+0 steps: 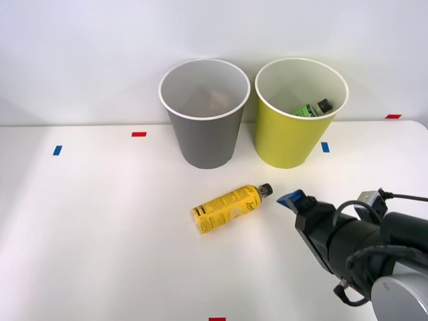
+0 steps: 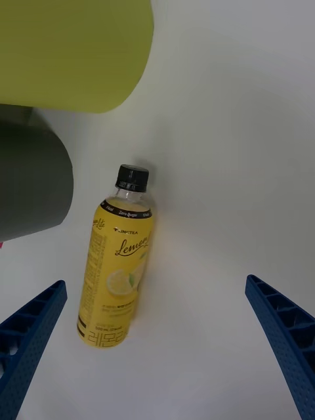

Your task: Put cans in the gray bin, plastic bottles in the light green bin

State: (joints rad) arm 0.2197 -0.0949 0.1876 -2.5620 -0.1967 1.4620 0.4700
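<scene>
While yellow bottle (image 1: 231, 206) lies on worktop (image 1: 100, 234), right tool (image 2: 157, 354) is held spread, empty; approach step judged; descent, grasp, transfer to light green bin (image 1: 287, 144) needed.

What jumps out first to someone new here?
The yellow plastic bottle with a black cap lying on its side on the white table, in front of the two bins. Behind it stand the round gray bin and the yellow-green bin, the latter already holding a green bottle. The right tool is open near the yellow bottle.
</scene>
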